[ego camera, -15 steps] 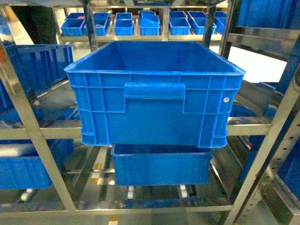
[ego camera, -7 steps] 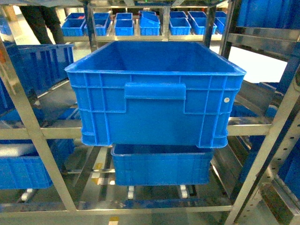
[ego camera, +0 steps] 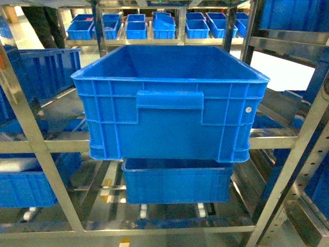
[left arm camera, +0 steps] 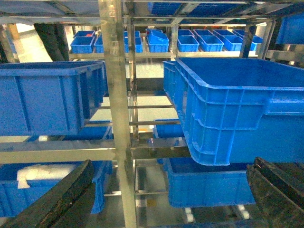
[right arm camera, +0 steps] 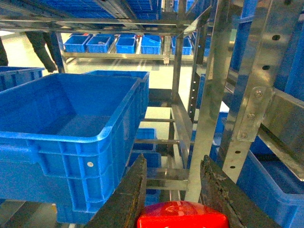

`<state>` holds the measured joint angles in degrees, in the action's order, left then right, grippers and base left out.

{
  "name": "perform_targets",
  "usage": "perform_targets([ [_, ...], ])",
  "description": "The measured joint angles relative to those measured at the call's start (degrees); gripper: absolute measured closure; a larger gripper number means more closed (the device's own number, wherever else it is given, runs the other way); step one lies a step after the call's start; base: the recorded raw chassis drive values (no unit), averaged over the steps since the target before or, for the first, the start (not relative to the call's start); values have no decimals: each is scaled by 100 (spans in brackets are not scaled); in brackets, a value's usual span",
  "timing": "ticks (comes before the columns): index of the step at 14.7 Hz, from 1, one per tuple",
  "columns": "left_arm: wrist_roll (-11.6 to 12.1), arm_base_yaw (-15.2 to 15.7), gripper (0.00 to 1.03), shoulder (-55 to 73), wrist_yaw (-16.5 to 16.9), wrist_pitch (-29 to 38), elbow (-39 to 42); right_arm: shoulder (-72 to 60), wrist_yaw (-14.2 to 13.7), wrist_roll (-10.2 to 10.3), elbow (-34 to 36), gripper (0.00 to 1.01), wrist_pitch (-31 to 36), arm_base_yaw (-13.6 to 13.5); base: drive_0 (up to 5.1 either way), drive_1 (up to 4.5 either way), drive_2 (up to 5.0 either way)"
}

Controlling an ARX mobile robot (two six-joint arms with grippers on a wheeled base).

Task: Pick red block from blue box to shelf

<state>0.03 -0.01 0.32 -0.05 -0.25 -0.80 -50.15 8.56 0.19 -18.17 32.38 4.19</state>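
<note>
Steel first: the shelf (ego camera: 31, 134), silver perforated uprights and several tiers, fills every view and I'm parked right against it. On the tier straight ahead sits a bright blue ribbed crate (ego camera: 169, 103) with a moulded handle, and as far as I can see into it the crate holds nothing. A second crate (ego camera: 177, 180) sits on the tier below, directly under the first, and a row of small blue bins (ego camera: 154, 25) runs along a rack behind. The pale turquoise blue box is not in any view, so I judge the pick from it is already done.

Right gripper (right arm camera: 183, 216): jaws clamped on the red block (right arm camera: 183, 219), its red top showing between the two dark fingers at the bottom of the right wrist view, held just outside the crate's near right corner and next to an upright. Left gripper (left arm camera: 171, 199): fingers wide apart, nothing between them, aimed at the shelf beside the crate's left corner.

Progress, my call: grasp and carry done, placing left. I have yet to move the block over a tier or crate and let go.

Writing: none readable. No brand or label anywhere, only a small pale dot on the crate's front wall.
</note>
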Motion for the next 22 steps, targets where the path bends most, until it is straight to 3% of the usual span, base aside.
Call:
perform_targets([
  [22,0,0,5,0,0,0,0,0,0,2,0,73,2,0,0,0,0],
])
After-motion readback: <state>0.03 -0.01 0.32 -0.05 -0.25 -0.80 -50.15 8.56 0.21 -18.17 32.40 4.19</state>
